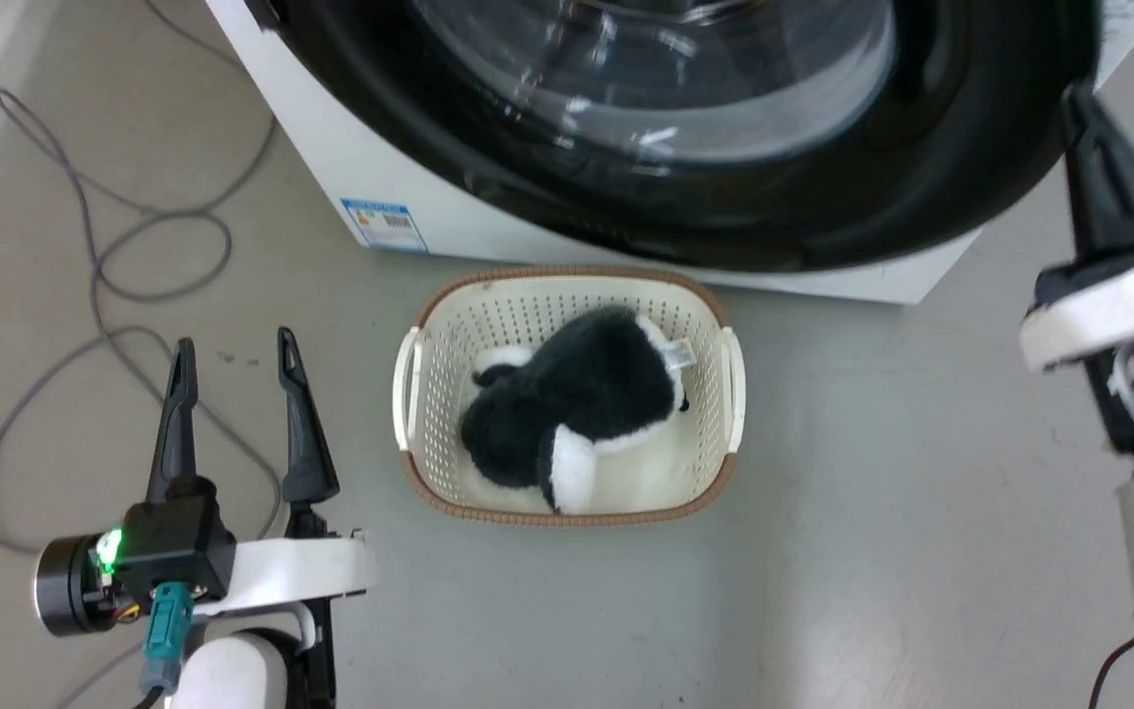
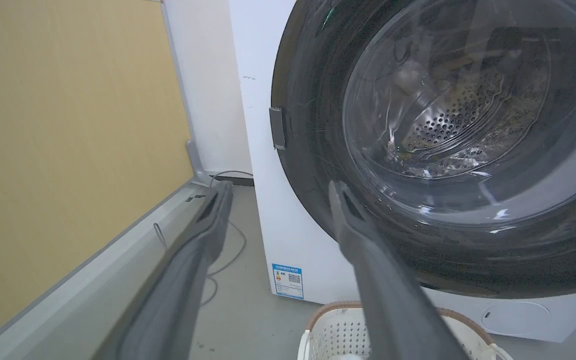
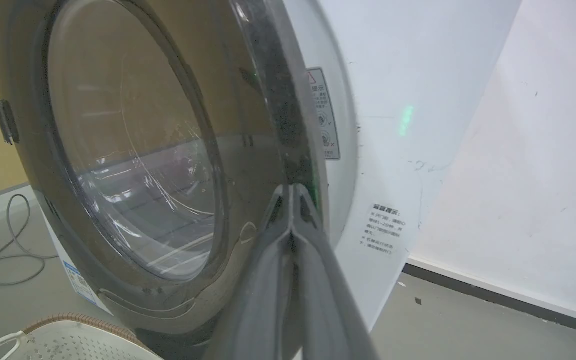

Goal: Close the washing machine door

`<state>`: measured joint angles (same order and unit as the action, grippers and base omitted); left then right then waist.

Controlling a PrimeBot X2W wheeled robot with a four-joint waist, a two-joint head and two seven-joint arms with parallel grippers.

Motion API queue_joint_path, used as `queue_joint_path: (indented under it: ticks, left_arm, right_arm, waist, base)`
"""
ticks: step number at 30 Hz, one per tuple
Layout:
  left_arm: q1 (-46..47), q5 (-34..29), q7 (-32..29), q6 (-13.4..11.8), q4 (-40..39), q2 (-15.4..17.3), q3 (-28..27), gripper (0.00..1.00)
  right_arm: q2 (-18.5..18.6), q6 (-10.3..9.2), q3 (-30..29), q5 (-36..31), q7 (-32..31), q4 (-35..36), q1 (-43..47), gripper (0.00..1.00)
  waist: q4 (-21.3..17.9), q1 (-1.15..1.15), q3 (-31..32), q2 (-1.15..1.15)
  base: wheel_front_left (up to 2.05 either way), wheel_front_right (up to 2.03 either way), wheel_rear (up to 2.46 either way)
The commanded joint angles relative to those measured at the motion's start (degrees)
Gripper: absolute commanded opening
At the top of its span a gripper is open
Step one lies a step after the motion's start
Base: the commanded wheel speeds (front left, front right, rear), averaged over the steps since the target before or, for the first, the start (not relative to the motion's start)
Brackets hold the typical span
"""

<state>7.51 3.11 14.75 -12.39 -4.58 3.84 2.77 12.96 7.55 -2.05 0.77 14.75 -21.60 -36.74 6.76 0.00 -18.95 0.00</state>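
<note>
While L pincer (image 1: 234,341) hangs spread, R pincer (image 3: 292,189), pressed together, sits by washing machine door (image 3: 133,150) rim

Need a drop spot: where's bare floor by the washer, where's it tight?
Free: floor between basket and right gripper, and the strip on the basket's near side. Crowded: cable loops beside left gripper; narrow gap between basket and washing machine.
</note>
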Motion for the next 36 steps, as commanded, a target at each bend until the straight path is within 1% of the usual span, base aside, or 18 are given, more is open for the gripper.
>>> queue_joint_path:
  ticks: [1, 6, 12, 17, 21, 27, 33, 36]
  left_arm:
    - [1.24, -0.2, 0.25, 0.27, -0.26, -0.33, 0.07, 1.0]
    - [2.73, -0.01, 0.25, 0.32, -0.4, -0.65, 0.49, 1.0]
    - [3.24, 0.2, 0.25, 0.21, -0.32, -0.83, 0.5, 1.0]
    - [3.23, 0.24, 0.25, 0.06, -0.36, -0.9, 0.26, 1.0]
    - [3.17, 0.23, 0.25, -0.04, -0.41, -0.92, 0.12, 1.0]
    - [2.83, 0.09, 0.25, -0.31, 0.03, -0.95, -0.13, 1.0]
    - [1.17, -0.29, 0.25, -0.36, 0.84, -0.95, -0.87, 1.0]
    - [-0.17, -0.53, 0.25, -0.19, 1.49, -0.95, -1.57, 1.0]
  right_arm:
    - [0.38, -0.06, -0.46, -0.58, 0.25, -1.25, -2.44, 0.0]
    - [0.92, -0.06, -1.14, -1.79, 0.25, -5.53, -7.82, 0.0]
    - [1.99, -0.06, -3.54, -3.53, 0.25, -10.15, -12.98, 0.0]
    - [2.55, -0.06, -4.86, -5.18, 0.25, -12.93, -15.67, 0.0]
    - [2.22, -0.06, -5.89, -6.32, 0.25, -14.35, -16.46, 0.0]
    - [0.0, -0.06, -6.71, -7.64, 0.25, -13.88, -14.83, 0.0]
    - [-1.54, -0.06, -6.29, -6.53, 0.25, -10.2, -10.11, 0.0]
    - [-2.29, -0.06, -5.78, -5.31, 0.25, -6.93, -6.1, 0.0]
  waist:
    - [0.34, 0.0, -1.48, 0.0]
    - [1.08, 0.0, -3.63, 0.0]
    - [2.15, 0.0, -4.99, 0.0]
    - [2.58, 0.0, -5.25, 0.0]
    - [2.57, 0.0, -5.13, 0.0]
    - [1.9, 0.0, -3.52, 0.0]
    - [0.49, 0.0, 0.22, 0.0]
    - [-0.81, 0.0, 2.87, 0.0]
  base:
    - [0.0, 0.0, 0.0]
    - [0.0, 0.0, 0.0]
    - [0.0, 0.0, 0.0]
    - [0.0, 0.0, 0.0]
    - [0.0, 0.0, 0.0]
    - [0.0, 0.0, 0.0]
    - [0.0, 0.0, 0.0]
    - [0.0, 0.0, 0.0]
